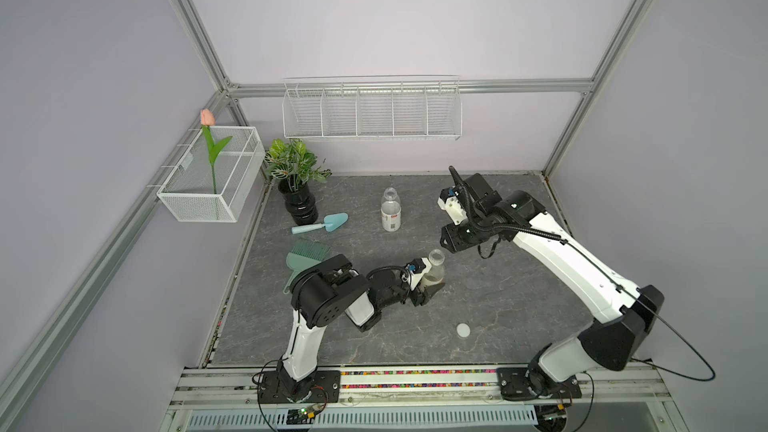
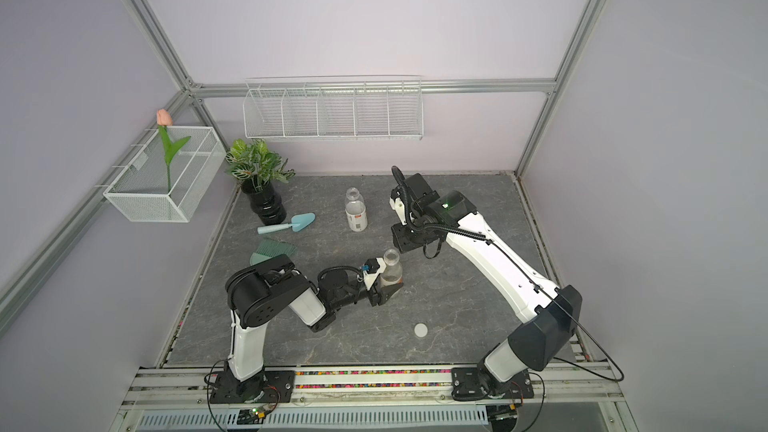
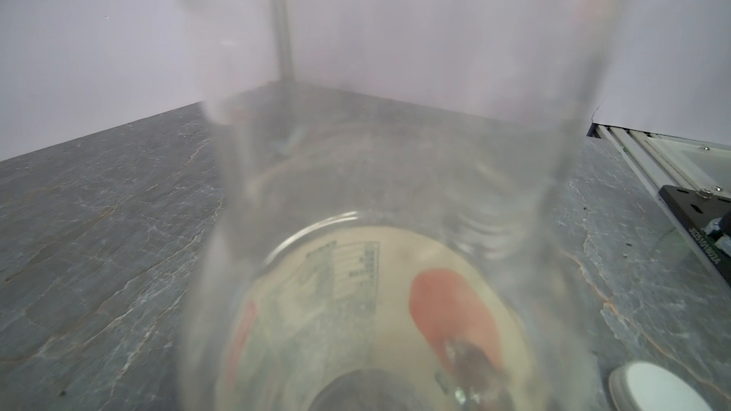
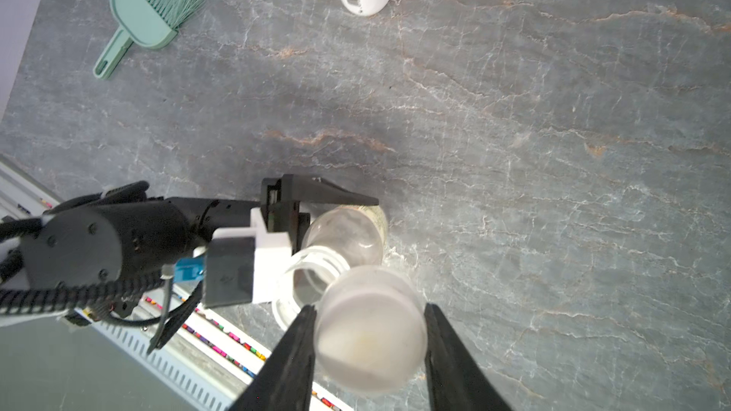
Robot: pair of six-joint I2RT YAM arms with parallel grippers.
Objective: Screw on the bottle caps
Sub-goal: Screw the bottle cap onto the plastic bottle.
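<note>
left gripper (image 1: 431,289) clamped on orange-label bottle (image 1: 435,268), upright on bench (image 1: 519,305), neck open. right gripper (image 4: 370,307) pinches cap (image 4: 372,330) close by that neck. spare cap (image 1: 463,329), second bottle (image 1: 390,211), brush (image 1: 307,255) lie well apart.

A black ribbed vase (image 1: 300,207) with a leafy green plant (image 1: 293,162) stands at the far left corner of the grey bench (image 1: 519,317). Just beside it lies a light blue trowel (image 1: 322,224), and nearer, a green hand brush (image 1: 309,252). A white mesh basket (image 1: 199,205) on the left wall holds a pink tulip (image 1: 207,117); a white wire rack (image 1: 372,112) hangs on the back wall.
</note>
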